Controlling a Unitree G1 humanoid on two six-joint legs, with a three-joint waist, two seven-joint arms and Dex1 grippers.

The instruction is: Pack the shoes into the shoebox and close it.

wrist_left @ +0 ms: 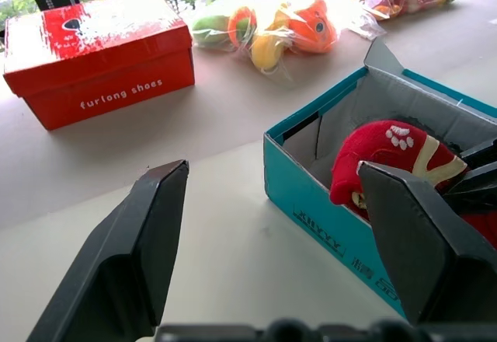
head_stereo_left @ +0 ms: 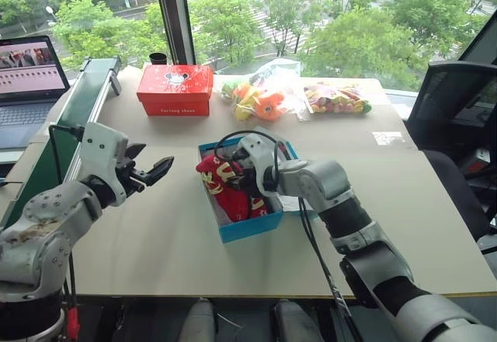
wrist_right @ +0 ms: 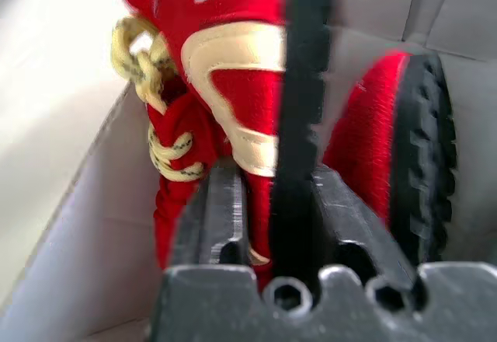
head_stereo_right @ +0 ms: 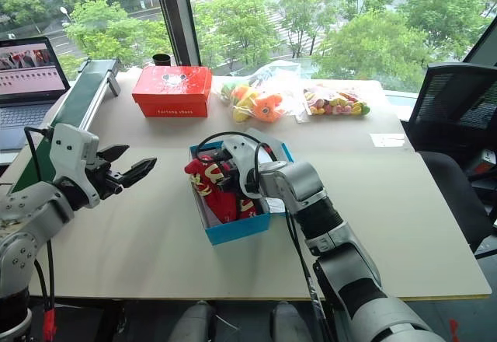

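Both red shoes [head_stereo_left: 229, 186] lie inside the open blue shoebox [head_stereo_left: 248, 227] at mid-counter [head_stereo_left: 155, 241]. The right gripper [head_stereo_left: 231, 172] reaches in (finger state unclear); the left gripper [head_stereo_left: 154, 172], fingers wide and empty, hovers at the box's nine o'clock.

Office, laptop [head_stereo_left: 27, 85], desk [head_stereo_left: 155, 233], black office chair [head_stereo_left: 450, 93], big window

Shoebox [head_stereo_left: 247, 229] sits mid-table [head_stereo_left: 155, 233], both shoes [head_stereo_left: 229, 186] inside it. Right gripper [head_stereo_left: 233, 172] reaches into the box at the shoes; left gripper [head_stereo_left: 151, 172] hangs to its left. Behind: second box [head_stereo_left: 175, 90] left, toy bags [head_stereo_left: 295, 97] right. Laptop [head_stereo_left: 27, 78] far left.
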